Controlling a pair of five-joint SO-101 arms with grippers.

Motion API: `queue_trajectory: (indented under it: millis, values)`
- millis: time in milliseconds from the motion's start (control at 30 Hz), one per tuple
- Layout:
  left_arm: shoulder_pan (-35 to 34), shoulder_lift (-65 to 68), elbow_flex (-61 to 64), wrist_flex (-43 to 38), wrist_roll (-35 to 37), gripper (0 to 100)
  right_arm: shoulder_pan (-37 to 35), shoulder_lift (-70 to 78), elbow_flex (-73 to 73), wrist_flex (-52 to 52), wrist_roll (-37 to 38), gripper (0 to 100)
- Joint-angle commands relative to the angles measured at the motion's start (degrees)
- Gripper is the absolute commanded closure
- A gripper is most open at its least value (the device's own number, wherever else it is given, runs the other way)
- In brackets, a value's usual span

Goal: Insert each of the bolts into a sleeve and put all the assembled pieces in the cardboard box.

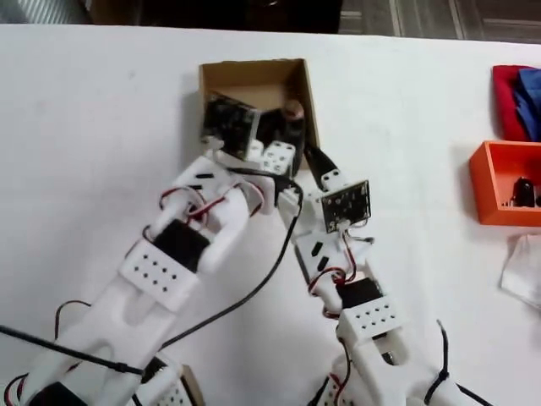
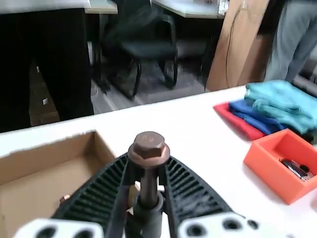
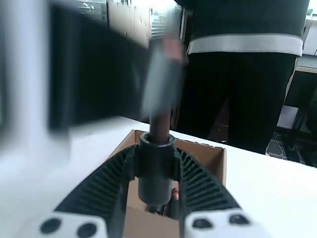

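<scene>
Left gripper (image 2: 147, 163) clamps the copper hex-headed metal bolt (image 2: 148, 148). Right gripper (image 3: 156, 153) clamps the black cylindrical sleeve (image 3: 156, 171). The brown cardboard box (image 1: 254, 78) lies just below both.

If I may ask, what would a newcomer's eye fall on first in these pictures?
First, the cardboard box, over which the left tool grips a copper-headed bolt and the right tool clamps a black sleeve with a shaft rising from it. An orange tray sits apart at the high view's right edge.
</scene>
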Motion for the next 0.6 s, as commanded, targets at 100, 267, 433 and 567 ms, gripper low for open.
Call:
queue_trajectory:
  millis: [100, 267, 433, 567]
  values:
    - [0.6, -0.8, -0.8, 0.1, 0.2, 97, 0.4, -1.7, -0.7, 0.0, -0.2, 97.5]
    - [0.6, -0.7, -0.7, 1.1, 0.2, 97, 0.4, -1.8, -0.7, 0.0, -0.2, 97.5]
    - [0.4, -0.7, -0.7, 3.6, 0.2, 97, 0.4, -2.0, -0.7, 0.0, -0.2, 97.5]
    - [0.6, -0.6, -0.7, 7.6, 0.1, 97, 0.4, -2.0, -0.7, 0.0, -0.2, 97.5]
